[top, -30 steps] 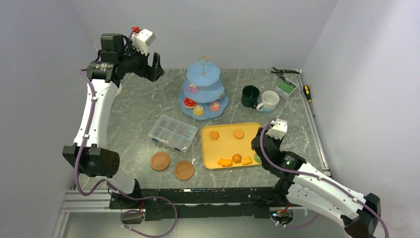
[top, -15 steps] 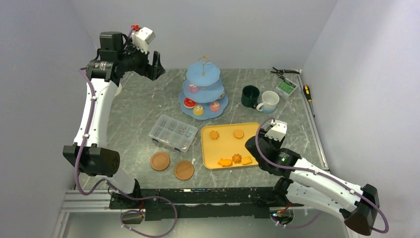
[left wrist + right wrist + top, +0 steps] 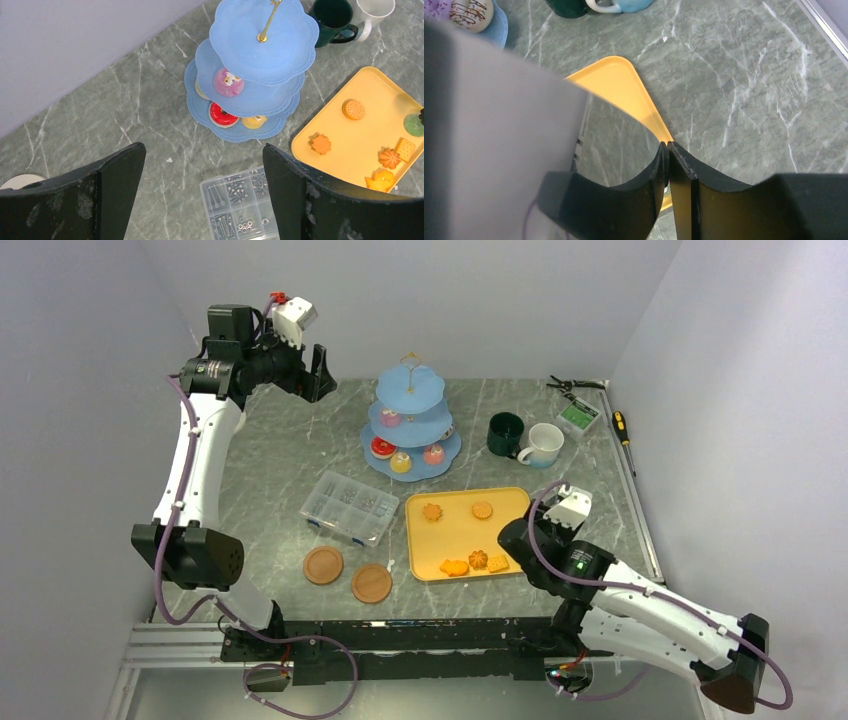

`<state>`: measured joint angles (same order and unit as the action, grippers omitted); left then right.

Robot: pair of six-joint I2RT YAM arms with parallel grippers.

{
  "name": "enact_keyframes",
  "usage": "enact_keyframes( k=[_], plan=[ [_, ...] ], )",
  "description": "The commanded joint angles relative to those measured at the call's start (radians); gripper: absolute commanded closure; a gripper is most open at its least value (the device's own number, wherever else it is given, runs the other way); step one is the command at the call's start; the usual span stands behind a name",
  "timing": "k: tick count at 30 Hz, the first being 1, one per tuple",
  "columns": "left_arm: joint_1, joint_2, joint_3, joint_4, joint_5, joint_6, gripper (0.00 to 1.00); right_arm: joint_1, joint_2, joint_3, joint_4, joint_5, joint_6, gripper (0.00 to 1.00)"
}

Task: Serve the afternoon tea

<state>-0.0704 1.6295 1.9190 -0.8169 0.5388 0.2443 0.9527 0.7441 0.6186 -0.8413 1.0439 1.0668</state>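
Left wrist view shows left end effector (image 3: 204, 150) spread wide; right end effector (image 3: 510, 536): cannot tell its state.

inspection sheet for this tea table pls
surface: grey marble table, no spills seen
job's things: cakes on the stand's two lower tiers, top tier bare; biscuits on yellow tray; dark-green mug beside white mug
clutter: compartment box, two wooden coasters, pliers, screwdriver
grippers: left gripper raised, jaws wide open, empty; right gripper low at tray's near right corner, cannot tell whether jaws open or closed, empty
cables: purple cables looped along both arms
surroundings: grey walls on three sides
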Motion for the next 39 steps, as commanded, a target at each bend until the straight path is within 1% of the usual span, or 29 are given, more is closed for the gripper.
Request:
enact_keyframes(
  k=[1, 8, 19, 22, 30, 33, 36, 39],
  plan=[
    [0.004, -0.024, 0.024, 0.013, 0.029, 0.013, 0.07, 0.008, 0.023, 0.025, -0.062, 0.039, 0.076, 0.44],
    [0.004, -0.025, 0.029, 0.008, 0.038, 0.012, 0.07, 0.024, 0.058, 0.041, -0.136, 0.021, 0.171, 0.43],
    [0.004, -0.035, 0.026, 0.008, 0.029, 0.041, 0.07, 0.060, 0.161, 0.021, -0.157, 0.026, 0.299, 0.41],
    [0.006, -0.037, 0.026, 0.005, 0.028, 0.050, 0.07, 0.065, 0.177, 0.028, -0.187, 0.034, 0.334, 0.40],
    [0.010, -0.037, 0.029, 0.010, 0.032, 0.048, 0.07, 0.068, 0.208, 0.007, -0.140, 0.025, 0.317, 0.41],
    [0.011, -0.039, 0.029, 0.010, 0.030, 0.050, 0.07, 0.069, 0.210, 0.011, -0.118, 0.038, 0.291, 0.46],
    [0.011, -0.039, 0.031, 0.012, 0.029, 0.049, 0.07, 0.069, 0.201, 0.011, -0.054, 0.059, 0.218, 0.53],
    [0.013, -0.040, 0.031, 0.011, 0.025, 0.048, 0.07, 0.069, 0.185, 0.009, 0.068, 0.096, 0.072, 0.59]
  ],
)
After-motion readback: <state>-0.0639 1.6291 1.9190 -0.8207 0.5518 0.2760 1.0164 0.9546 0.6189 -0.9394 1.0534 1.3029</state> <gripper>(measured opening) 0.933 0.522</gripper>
